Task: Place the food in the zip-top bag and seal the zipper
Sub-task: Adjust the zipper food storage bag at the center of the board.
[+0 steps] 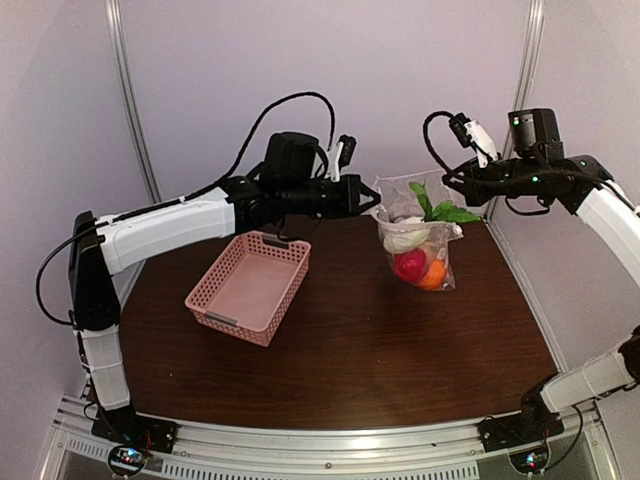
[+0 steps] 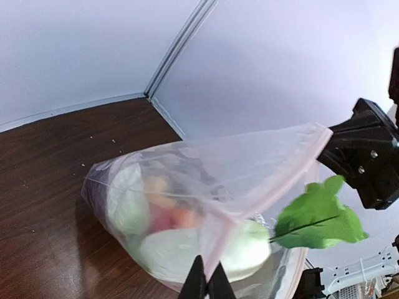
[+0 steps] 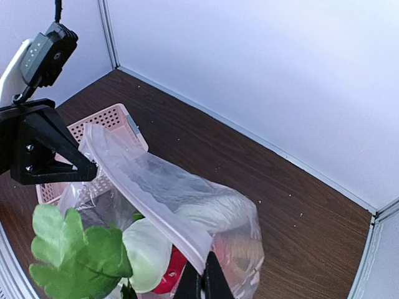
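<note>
The clear zip-top bag point(image 1: 415, 245) hangs upright over the back of the table, mouth up, stretched between my two grippers. Inside it I see a white radish point(image 1: 403, 238), a red piece point(image 1: 408, 265) and an orange piece point(image 1: 434, 275); green radish leaves point(image 1: 440, 210) stick out of the mouth. My left gripper point(image 1: 374, 200) is shut on the left end of the zipper point(image 2: 249, 205), as the left wrist view point(image 2: 207, 283) shows. My right gripper point(image 1: 455, 180) is shut on the right end of the zipper point(image 3: 149, 199), as the right wrist view point(image 3: 202, 283) shows. The other food is hidden.
The pink lattice basket point(image 1: 250, 287) stands empty left of the bag, under the left arm; it also shows in the right wrist view point(image 3: 109, 121). The enclosure's white walls stand close behind and right of the bag.
</note>
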Controlling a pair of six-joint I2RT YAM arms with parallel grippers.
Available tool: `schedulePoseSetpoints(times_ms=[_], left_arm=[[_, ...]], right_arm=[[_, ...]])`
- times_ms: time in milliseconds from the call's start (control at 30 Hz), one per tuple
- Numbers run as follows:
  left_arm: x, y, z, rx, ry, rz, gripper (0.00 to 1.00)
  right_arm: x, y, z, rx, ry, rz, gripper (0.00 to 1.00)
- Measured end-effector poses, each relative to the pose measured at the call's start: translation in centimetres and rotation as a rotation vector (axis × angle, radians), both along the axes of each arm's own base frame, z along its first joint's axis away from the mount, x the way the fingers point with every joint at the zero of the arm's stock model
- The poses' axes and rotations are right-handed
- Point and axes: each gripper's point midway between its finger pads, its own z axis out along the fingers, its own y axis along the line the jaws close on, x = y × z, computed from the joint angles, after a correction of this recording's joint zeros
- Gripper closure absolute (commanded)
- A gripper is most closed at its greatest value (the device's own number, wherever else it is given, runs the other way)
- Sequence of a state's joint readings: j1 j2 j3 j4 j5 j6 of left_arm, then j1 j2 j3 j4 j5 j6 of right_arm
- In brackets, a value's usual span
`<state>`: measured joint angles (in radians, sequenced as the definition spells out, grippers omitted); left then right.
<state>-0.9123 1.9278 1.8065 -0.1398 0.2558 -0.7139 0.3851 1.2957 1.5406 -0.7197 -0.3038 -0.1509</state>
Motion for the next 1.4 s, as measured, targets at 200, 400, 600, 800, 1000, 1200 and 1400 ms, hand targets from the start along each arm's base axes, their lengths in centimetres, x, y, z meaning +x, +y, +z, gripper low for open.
schedulePoseSetpoints(times_ms=[200,400,600,800,1000,1200,1400], left_arm=[[-4.1,-3.6,-0.2,0.019,-0.010,-0.094,1.00],[-2.7,-4.1,-0.9,0.050,-0.029,-0.102,1.00],[-1.8,-3.2,-0.2,-0.010,0.011,-0.108,1.00],[-3.5,-2.8,-8.3,0.112,0.105,-0.098,1.00],[-3.6,-2.7,-10.8,0.131,0.194,-0.126,1.00],[-0.2,-1.6,-7.1,0.094,0.077,-0.033,1.00],[-1.2,-2.2,-7.0,0.132,-0.005,-0.060,1.00]], right_arm=[[0.8,0.8,-3.2,-0.017,0.078,0.021,1.00],[2.1,1.5,-4.6,-0.038,0.132,0.032,1.00],[3.3,1.3,-4.3,-0.077,0.126,0.007,1.00],[3.3,2.6,-9.8,-0.082,0.269,0.062,1.00],[1.8,2.7,-5.3,-0.014,0.180,0.084,1.00],[2.6,1.9,-2.5,-0.034,0.089,0.035,1.00],[2.6,2.8,-9.8,-0.065,0.267,0.072,1.00]])
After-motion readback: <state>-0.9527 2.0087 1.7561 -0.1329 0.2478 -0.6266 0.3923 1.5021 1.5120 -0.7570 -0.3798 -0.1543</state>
